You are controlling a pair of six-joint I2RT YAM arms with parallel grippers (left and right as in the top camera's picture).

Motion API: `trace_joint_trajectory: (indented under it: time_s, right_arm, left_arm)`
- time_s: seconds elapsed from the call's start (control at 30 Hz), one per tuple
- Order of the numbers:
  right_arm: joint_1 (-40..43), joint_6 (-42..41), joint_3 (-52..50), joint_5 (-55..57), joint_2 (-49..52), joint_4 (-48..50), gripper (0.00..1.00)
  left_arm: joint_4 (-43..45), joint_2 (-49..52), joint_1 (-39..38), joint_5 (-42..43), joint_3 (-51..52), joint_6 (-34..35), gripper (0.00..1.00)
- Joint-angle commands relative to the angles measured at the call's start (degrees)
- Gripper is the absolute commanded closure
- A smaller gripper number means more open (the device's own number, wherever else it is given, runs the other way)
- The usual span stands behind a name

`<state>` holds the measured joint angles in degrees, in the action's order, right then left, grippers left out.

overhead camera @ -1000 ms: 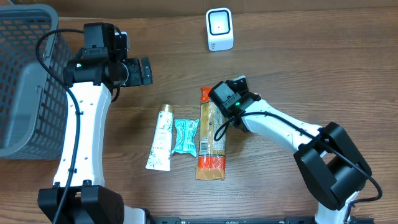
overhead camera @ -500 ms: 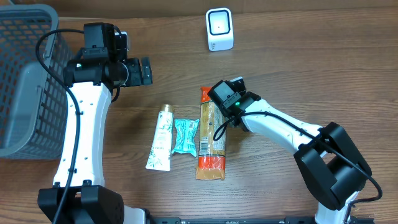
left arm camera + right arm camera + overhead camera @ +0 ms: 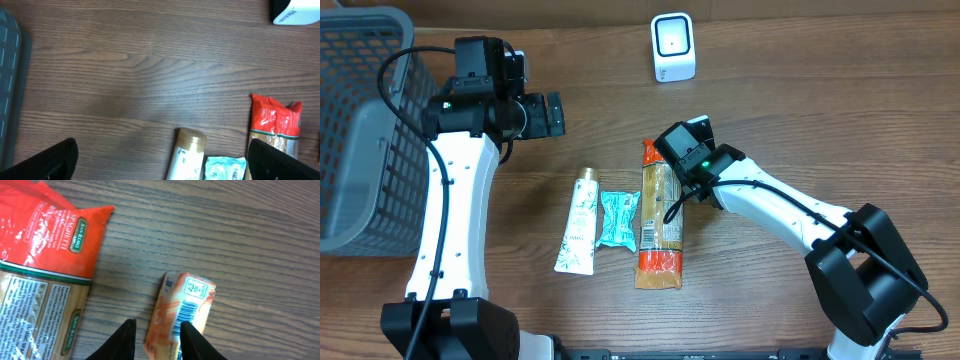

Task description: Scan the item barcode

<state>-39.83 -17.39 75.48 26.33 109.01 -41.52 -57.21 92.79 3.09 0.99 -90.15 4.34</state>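
Basket: grey plastic mesh basket point(image 3: 360, 120) at the table's far left edge, beside the left arm.
Left gripper point(image 3: 555, 113): released, jaws spread wide over bare wooden table point(image 3: 820, 100), nothing between them.
Tube: cream tube with gold cap point(image 3: 578, 222), lying flat, cap toward the far side.
Sachet: small teal foil sachet point(image 3: 618, 218), just beside the tube.
Spaghetti: long red-and-tan spaghetti bag point(image 3: 660, 215), flat, just right of the sachet.
Scanner: white box scanner with pale window point(image 3: 673, 47), upright near the far edge, well apart from the goods.
Right gripper point(image 3: 158, 325): narrowed about the small orange packet point(image 3: 182, 305), apparently grasping it.
Packet position: near the bag's red upper end, barcode label facing the wrist camera.
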Motion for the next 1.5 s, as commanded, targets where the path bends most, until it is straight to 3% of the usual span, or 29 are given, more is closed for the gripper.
trace_joint_trajectory:
  time_s: [0.0, 0.1, 0.17, 0.27, 0.67, 0.9, 1.2, 1.37, 1.47]
  right_arm:
    - [0.3, -0.4, 2.2, -0.5, -2.2, 0.3, 0.62]
    - [1.0, -0.6, 5.2, -0.7, -2.4, -2.4, 0.43]
    - [1.9, -0.7, 8.5, -1.4, -2.5, -5.5, 0.19]
    - [4.1, -0.8, 13.0, -5.1, -2.5, -9.8, 0.0]
    - [19.2, -2.7, 12.9, -29.7, -2.5, -14.8, 0.0]
    - [19.3, -2.7, 11.8, -30.1, -2.5, -17.1, 0.0]
    - [15.9, -2.7, 5.4, -29.0, -2.4, -11.1, 0.0]
    - [14.8, -2.7, 1.6, -28.5, -2.4, -6.1, 0.07]
    - [14.8, -2.7, 1.0, -27.2, -2.4, -4.5, 0.17]
  left_arm:
    - [0.2, -0.3, -0.1, -0.3, -0.7, 0.8, 0.0]
    - [0.2, -0.3, -0.1, -0.3, -0.7, 0.8, 0.0]
    - [0.2, -0.3, -0.1, -0.3, -0.7, 0.8, 0.0]
    - [0.2, -0.3, -0.1, -0.3, -0.7, 0.8, 0.0]
    - [0.2, -0.3, -0.1, -0.3, -0.7, 0.8, 0.0]
    - [0.2, -0.3, -0.1, -0.3, -0.7, 0.8, 0.0]
    - [0.2, -0.3, -0.1, -0.3, -0.7, 0.8, 0.0]
    - [0.2, -0.3, -0.1, -0.3, -0.7, 0.8, 0.0]
    - [0.2, -0.3, -0.1, -0.3, -0.7, 0.8, 0.0]
